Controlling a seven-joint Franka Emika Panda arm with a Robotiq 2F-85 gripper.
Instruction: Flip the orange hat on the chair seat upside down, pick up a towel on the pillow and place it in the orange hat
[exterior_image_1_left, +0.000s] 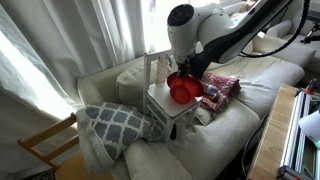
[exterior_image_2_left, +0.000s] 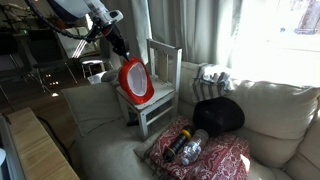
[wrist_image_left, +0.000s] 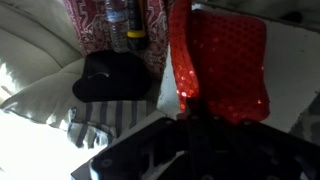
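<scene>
Your hand grips the orange hat, tilted on edge over the chair seat, on a pale sofa by curtains. The grey lattice pillow shows in an exterior view, and at the right edge of the wrist view.

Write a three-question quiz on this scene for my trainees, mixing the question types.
1. True or false: the orange hat lies flat on the chair seat.
2. The gripper is: A) holding the chair back, B) holding the orange hat, C) holding nothing.
3. Fill in: the other hat, on the couch, is coloured ____.

Key: 1 false, it stands tilted on edge; 2 B; 3 black.
</scene>
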